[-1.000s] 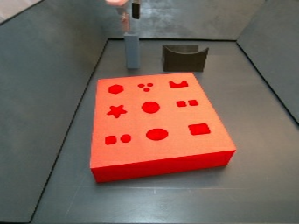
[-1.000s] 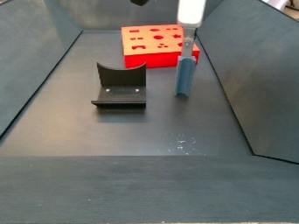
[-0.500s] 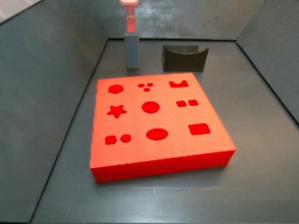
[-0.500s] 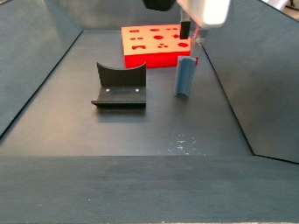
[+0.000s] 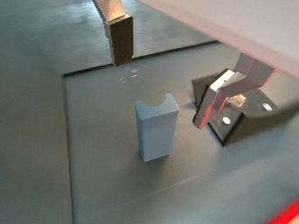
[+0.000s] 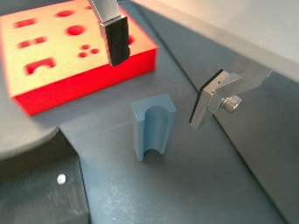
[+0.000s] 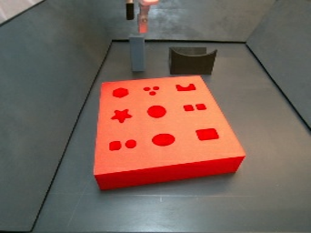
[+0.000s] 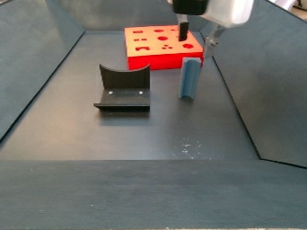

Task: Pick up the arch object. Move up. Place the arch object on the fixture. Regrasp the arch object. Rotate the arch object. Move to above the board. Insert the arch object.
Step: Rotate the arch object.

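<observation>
The arch object (image 5: 153, 129) (image 6: 152, 131) is a slate grey-blue block standing upright on the floor, its notched end facing up. Both side views show it (image 7: 137, 53) (image 8: 189, 79) near the red board (image 7: 162, 118) (image 8: 162, 45) (image 6: 70, 52) and the dark fixture (image 7: 192, 60) (image 8: 122, 88) (image 5: 247, 112). My gripper (image 5: 170, 74) (image 6: 163, 74) (image 8: 197, 36) hangs open above the arch object and holds nothing. One finger (image 5: 121, 39) and the opposite finger (image 5: 222, 101) stand wide apart on either side of it, clear of its top.
Sloping grey walls (image 7: 73, 45) (image 8: 258, 81) close in the floor on both sides, and the arch object stands near one of them. The board has several cut-out holes, among them a notched arch shape (image 7: 186, 87).
The gripper has stayed above the arch object and its spread fingers now show more plainly in the side view. The arch object, fixture and board have not moved.
</observation>
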Robot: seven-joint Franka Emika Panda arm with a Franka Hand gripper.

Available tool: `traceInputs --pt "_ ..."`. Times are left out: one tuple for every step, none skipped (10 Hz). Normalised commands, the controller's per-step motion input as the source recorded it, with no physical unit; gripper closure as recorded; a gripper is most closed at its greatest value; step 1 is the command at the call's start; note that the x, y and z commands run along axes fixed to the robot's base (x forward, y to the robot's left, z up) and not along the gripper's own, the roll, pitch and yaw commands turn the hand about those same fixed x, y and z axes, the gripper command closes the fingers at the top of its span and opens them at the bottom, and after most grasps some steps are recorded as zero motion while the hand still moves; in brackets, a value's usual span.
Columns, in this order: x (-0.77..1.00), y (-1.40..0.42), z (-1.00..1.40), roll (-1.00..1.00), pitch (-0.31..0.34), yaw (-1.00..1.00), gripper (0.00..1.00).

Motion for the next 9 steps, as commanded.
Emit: traceInputs --pt "0.04 0.00 -0.03 -0.02 0.005 1.00 0.00" --pt "0.04 0.00 -0.03 -0.02 0.006 1.00 0.00" --pt "0.04 0.00 -0.03 -0.02 0.006 1.00 0.00" --pt "0.04 0.00 -0.03 -0.02 0.006 1.00 0.00" --pt "0.04 0.00 -0.03 -0.02 0.007 1.00 0.00" --pt "0.04 0.00 -0.03 -0.03 0.007 1.00 0.00" --pt "0.04 0.00 -0.03 -0.03 0.008 1.00 0.00" --pt "0.04 0.00 -0.03 -0.03 0.009 1.00 0.00" --pt "0.04 0.00 -0.03 -0.04 0.010 1.00 0.00"
